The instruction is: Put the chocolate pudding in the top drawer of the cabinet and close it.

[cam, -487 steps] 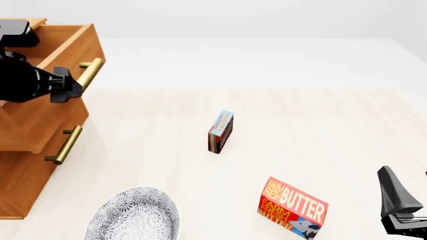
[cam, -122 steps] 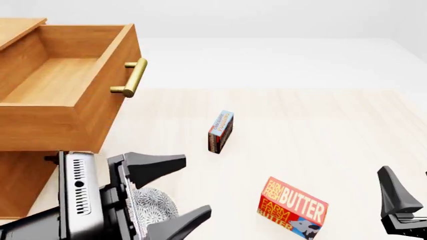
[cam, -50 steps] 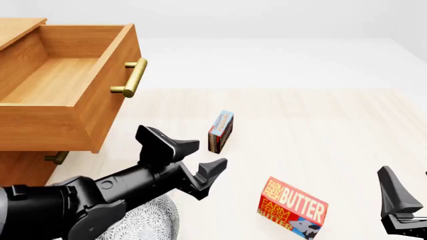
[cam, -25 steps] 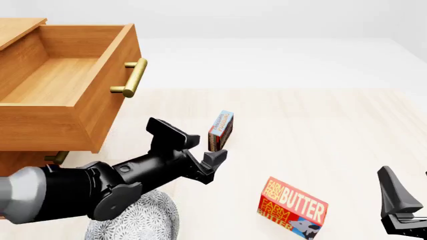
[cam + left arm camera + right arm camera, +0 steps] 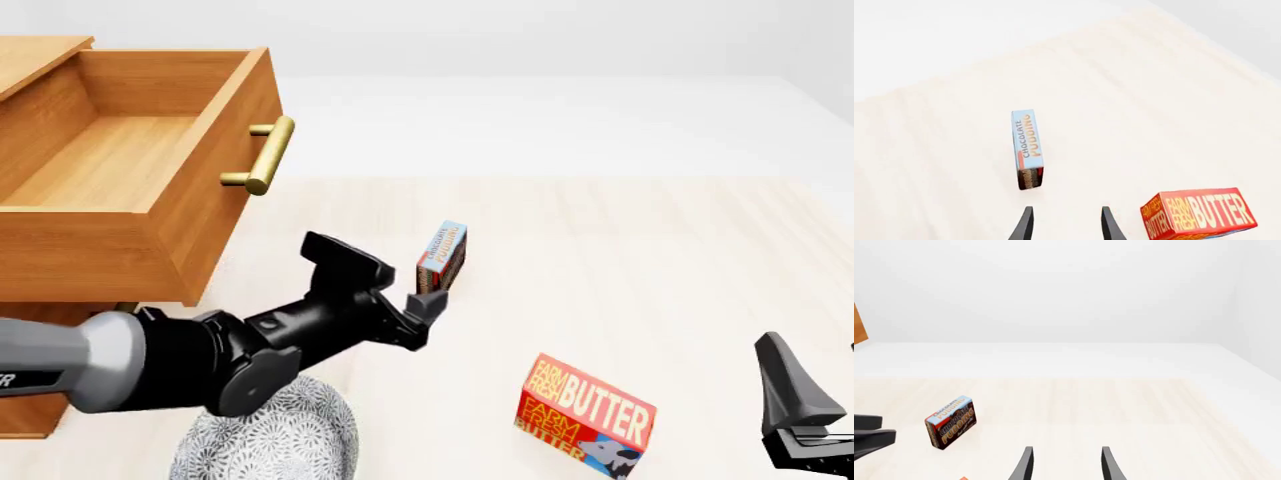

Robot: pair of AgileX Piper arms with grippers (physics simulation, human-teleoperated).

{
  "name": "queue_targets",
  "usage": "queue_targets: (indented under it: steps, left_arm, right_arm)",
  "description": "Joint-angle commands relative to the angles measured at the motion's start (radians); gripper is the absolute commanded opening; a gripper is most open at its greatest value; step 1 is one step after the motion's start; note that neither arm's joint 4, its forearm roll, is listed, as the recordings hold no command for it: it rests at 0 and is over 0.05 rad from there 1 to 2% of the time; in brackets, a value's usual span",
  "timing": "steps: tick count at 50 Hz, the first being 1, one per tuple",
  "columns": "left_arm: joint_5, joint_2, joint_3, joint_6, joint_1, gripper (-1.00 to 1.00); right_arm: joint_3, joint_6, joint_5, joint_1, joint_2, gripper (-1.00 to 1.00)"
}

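Note:
The chocolate pudding point(image 5: 445, 258) stands on its thin edge in the middle of the table, blue panel up. In the left wrist view the chocolate pudding point(image 5: 1027, 147) lies just ahead of my left gripper point(image 5: 1065, 226), slightly off to one finger's side. My left gripper point(image 5: 390, 284) is open and empty, its fingertips a short way from the box and not touching it. At the far left the cabinet point(image 5: 40, 370) has its top drawer point(image 5: 160, 215) pulled out, open and empty. My right gripper point(image 5: 805, 420) rests open at the table's near right corner.
A red-orange BUTTER box point(image 5: 587, 415) lies near the front, right of my left arm. A patterned grey plate point(image 5: 274, 445) sits under the left forearm. The drawer's brass handle point(image 5: 262, 155) juts out above the left arm.
The top drawer has been pulled wide open since the oldest frame. My left arm has swung from the cabinet toward the chocolate pudding. The right arm has not moved.

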State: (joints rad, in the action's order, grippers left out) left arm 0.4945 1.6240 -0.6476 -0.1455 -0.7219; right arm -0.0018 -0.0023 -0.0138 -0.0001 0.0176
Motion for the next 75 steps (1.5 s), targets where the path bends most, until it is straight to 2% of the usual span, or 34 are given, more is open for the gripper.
queue_targets:
  steps: [1, 24, 26, 33, 42, 44, 75]
  left_arm:
    - [0.017, 0.034, -0.007, -0.012, 0.033, 1.0]
    - [0.032, 0.089, -0.014, -0.017, 0.071, 1.0]
    - [0.042, 0.091, -0.011, -0.04, 0.072, 1.0]
    - [0.028, 0.114, -0.038, -0.017, 0.09, 1.0]
    - [0.048, 0.156, -0.061, -0.027, 0.077, 1.0]
    - [0.065, 0.169, -0.062, -0.055, 0.07, 1.0]
    - [0.051, 0.261, -0.151, -0.048, 0.083, 1.0]
  right_arm:
    - [0.0, 0.0, 0.0, 0.0, 0.0, 1.0]
    - [0.0, 0.0, 0.0, 0.0, 0.0, 1.0]
    - [0.0, 0.0, 0.0, 0.0, 0.0, 1.0]
    - [0.0, 0.0, 0.0, 0.0, 0.0, 1.0]
    - [0.0, 0.0, 0.0, 0.0, 0.0, 1.0]
    - [0.0, 0.0, 0.0, 0.0, 0.0, 1.0]
    - [0.0, 0.0, 0.0, 0.0, 0.0, 1.0]
